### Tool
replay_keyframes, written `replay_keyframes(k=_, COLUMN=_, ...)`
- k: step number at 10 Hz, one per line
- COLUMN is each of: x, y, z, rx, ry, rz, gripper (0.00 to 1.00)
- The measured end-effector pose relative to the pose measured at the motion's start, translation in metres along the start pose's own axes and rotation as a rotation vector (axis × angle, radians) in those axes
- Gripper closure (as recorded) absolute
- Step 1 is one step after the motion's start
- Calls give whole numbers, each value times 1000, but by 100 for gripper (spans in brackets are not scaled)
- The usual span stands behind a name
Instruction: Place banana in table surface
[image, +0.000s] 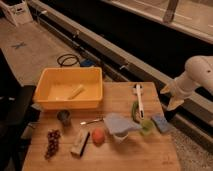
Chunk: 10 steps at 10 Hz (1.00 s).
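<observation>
The banana (76, 91) lies in the yellow bin (49, 103) at the far-left corner of the table surface (131, 153), its long axis diagonal with the far end pointing right. The gripper (171, 98) hangs off the right edge, spread and empty.

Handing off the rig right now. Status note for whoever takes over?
Gripper: open and empty, hanging just past the right edge of the table, far from the bin.
Banana: lying on the floor of the yellow bin at the table's back left.
Table surface: bare wood at the front right.
Done: nothing yet, the banana has not been grasped.
Left: reach into the bin, grasp the banana, lift it out and set it on the wood.
</observation>
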Motion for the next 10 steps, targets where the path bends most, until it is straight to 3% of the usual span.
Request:
replay_keyframes(k=3, x=-86, y=-42, z=-22, rx=55, ry=20, rz=-156, gripper=38)
replay_keyframes(k=4, x=-101, y=-47, z=-27, rx=66, ry=15, rz=-180, gripper=38)
replay_keyframes(k=10, x=-102, y=-48, z=-28, rx=68, ry=19, rz=-184, gripper=38)
